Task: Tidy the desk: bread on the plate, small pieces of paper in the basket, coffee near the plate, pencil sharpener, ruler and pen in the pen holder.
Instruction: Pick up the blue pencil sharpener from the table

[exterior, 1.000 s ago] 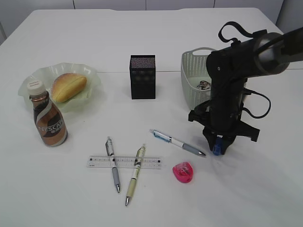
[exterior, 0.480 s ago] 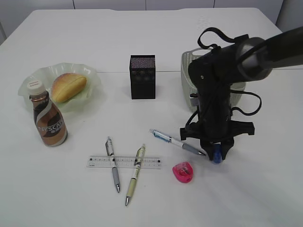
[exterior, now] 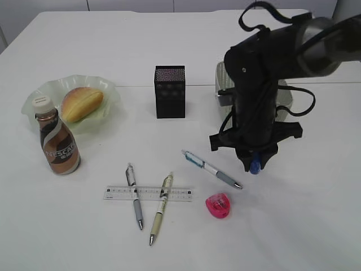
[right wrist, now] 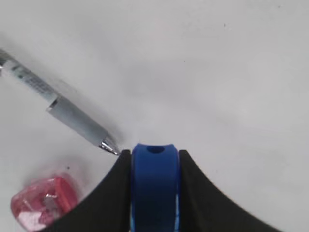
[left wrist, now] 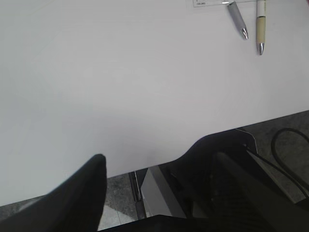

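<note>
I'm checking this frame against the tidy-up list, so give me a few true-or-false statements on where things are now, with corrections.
1. The bread lies on the plate. True.
2. The right gripper is shut on a small blue piece of paper. True.
3. The ruler is in the pen holder. False: it lies flat on the desk under two crossed pens.
4. The pink sharpener is in the basket. False: it sits on the desk by the blue-and-grey pen's tip.
5. The coffee stands upright beside the plate. True.
</note>
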`<action>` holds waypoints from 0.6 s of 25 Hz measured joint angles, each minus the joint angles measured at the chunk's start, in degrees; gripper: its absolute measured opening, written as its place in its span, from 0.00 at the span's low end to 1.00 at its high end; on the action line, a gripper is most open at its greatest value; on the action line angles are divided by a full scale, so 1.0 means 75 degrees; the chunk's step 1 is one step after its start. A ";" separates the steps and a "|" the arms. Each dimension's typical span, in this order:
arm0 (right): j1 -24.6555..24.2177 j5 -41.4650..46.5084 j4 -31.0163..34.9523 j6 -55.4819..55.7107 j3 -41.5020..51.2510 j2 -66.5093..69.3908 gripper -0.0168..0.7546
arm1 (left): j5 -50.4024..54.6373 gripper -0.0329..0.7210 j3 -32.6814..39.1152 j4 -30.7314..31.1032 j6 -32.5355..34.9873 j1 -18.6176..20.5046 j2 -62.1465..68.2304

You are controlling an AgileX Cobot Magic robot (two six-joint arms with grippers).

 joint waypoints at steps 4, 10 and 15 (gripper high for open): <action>0.0000 0.0000 0.0471 -0.1328 0.0000 -0.0554 0.23 | 0.0000 0.70 0.0000 0.0013 0.0000 0.0000 0.0000; 0.0013 -0.0102 0.1268 -0.3062 0.0000 -0.1805 0.23 | 0.0000 0.70 0.0000 0.0013 0.0000 0.0000 0.0000; 0.0013 -0.1090 0.1225 -0.3633 0.0080 -0.2975 0.23 | 0.0000 0.70 0.0000 -0.0022 0.0000 0.0000 0.0000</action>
